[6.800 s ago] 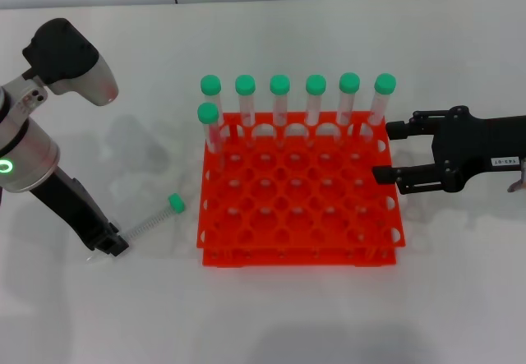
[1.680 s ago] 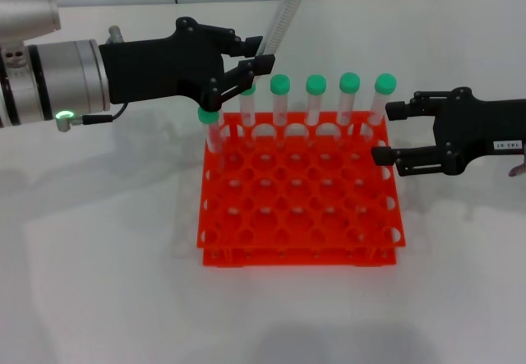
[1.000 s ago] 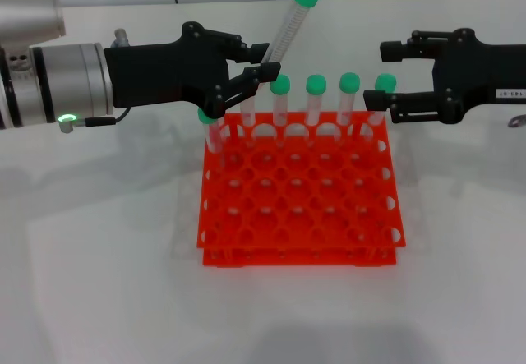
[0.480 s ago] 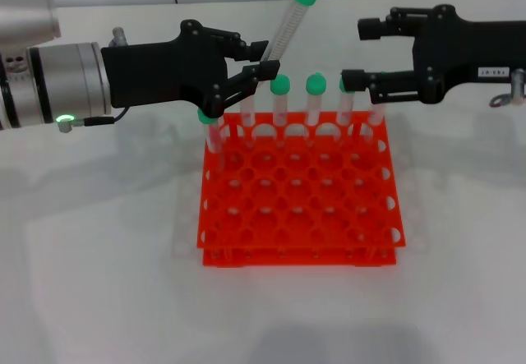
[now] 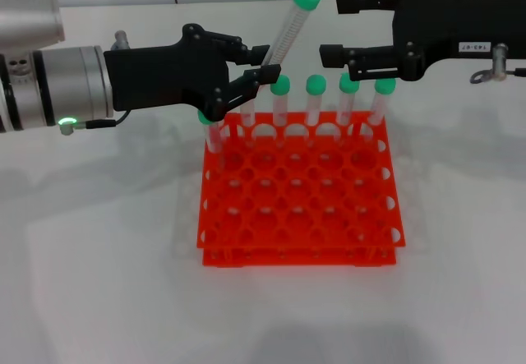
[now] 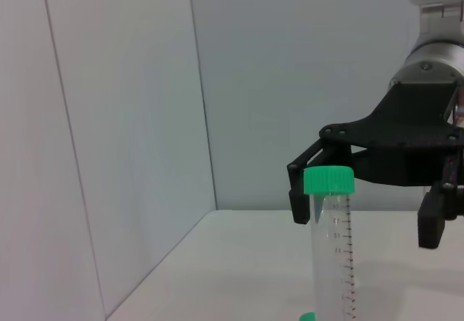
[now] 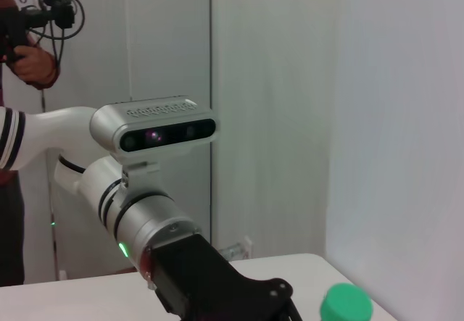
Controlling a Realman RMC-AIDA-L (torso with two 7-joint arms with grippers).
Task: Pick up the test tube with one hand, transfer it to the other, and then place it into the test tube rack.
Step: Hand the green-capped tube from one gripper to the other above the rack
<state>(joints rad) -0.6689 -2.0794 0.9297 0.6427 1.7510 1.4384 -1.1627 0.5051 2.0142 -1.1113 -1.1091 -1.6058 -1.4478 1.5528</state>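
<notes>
Left gripper clenched on the test tube, pinching its lower part above the back-left corner of the test tube rack. Tube tilted, green cap up and leaning toward the robot's right, bottom end hidden behind the fingers. Left arm comes in level from the left, green light lit on its silver cuff.

Right gripper released, fingers spread wide, one higher and one lower in the head view, tips just beside the tube's capped end but not touching it. White label visible on its black body. It hangs above the rack's back row, right arm reaching in from the right.

Left wrist view: tube upright in frame, cap right of centre, right gripper farther off behind it with both fingers apart either side of the cap. Right wrist view: green cap at the lower edge, left arm with its wrist camera behind.

Rack sits on the white table. Other green-capped tubes stand in its back row, one more at the left in the second row. Remaining holes open.
</notes>
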